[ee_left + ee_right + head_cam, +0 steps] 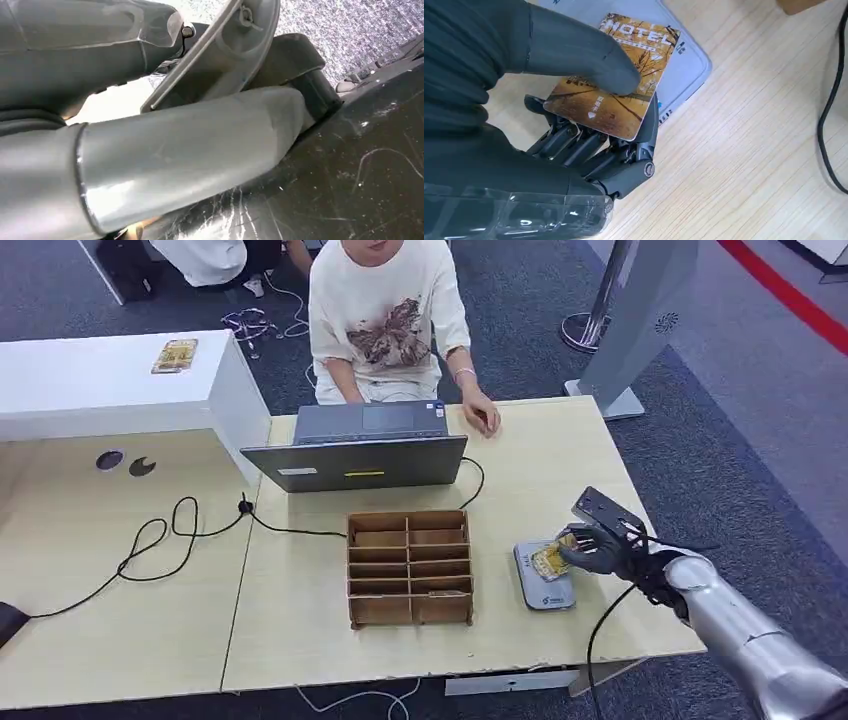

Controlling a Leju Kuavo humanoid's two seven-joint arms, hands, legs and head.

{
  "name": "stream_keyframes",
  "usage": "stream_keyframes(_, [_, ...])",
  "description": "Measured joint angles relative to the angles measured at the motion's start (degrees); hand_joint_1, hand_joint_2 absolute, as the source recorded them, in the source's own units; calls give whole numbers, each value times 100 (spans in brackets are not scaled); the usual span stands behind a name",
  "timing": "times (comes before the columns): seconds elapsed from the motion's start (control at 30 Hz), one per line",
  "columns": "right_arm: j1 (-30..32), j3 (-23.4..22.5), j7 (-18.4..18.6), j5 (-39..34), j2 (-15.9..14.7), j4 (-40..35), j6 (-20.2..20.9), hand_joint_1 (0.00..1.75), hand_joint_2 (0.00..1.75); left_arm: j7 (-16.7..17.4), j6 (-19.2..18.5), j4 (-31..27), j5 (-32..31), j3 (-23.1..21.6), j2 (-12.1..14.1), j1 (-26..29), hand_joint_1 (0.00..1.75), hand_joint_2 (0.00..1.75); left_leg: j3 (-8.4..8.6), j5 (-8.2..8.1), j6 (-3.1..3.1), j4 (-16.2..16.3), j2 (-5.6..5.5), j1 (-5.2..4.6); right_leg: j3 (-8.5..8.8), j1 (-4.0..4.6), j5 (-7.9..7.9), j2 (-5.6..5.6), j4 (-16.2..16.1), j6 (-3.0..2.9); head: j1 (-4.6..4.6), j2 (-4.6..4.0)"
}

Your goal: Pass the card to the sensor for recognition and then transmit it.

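A: Item one, right hand (600, 548)?
B: Dark fingers, silver arm, at 4 o'clock on the table (300, 640). It holds the hotel key card (552, 558) over the card reader (543, 580), thumb on top, fingers beneath.

A: What does the right wrist view add?
B: The card (624, 90) face: orange autumn-tree print, "HOTEL" lettering, glossy, rounded corners. The reader (684, 65) is a pale grey-blue slab with rounded corners; the card overlaps it, and contact cannot be judged.

A: Left hand (150, 150)?
B: Smooth grey covers close up in its wrist view; its hold cannot be told.

A: Surroundings?
B: Light wood-grain table, black cable (160, 540) looping at 9 o'clock, wooden compartment organizer (409, 567) at centre, grey laptop (360, 450) at 12, a seated person (385, 320) behind it. Grey carpet (720, 470) around.
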Motion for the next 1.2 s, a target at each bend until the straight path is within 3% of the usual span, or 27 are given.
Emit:
stream_keyframes(0.07, [-3,7,18,149,17,33,-123,175,175,0,4,0,-2,0,2,-1,0,0,-1,0,0,0,0,0,0,0,0,0,0,0,-2,0])
stream_keyframes(0.2, [-96,131,199,1085,116,194,-870,175,175,0,33,0,0,0,0,-1,0,0,1,0,0,0,0,0,0,0,0,1,0,0,0,2])
stream_keyframes(0.4, [-171,157,188,1429,363,487,-1108,175,175,0,59,0,0,0,-2,0,0,0,6,0,0,0,4,1,3,1,0,5,0,0,-2,2])
stream_keyframes(0.8, [-309,105,48,1567,555,761,-908,175,175,0,87,0,0,0,-4,2,0,0,11,3,2,0,13,1,6,1,11,15,0,9,0,2])
stream_keyframes(1.2, [-328,-268,-201,1061,568,831,-564,175,175,-4,96,0,22,0,-2,8,0,0,9,3,2,1,11,0,5,0,11,14,-1,10,0,0])
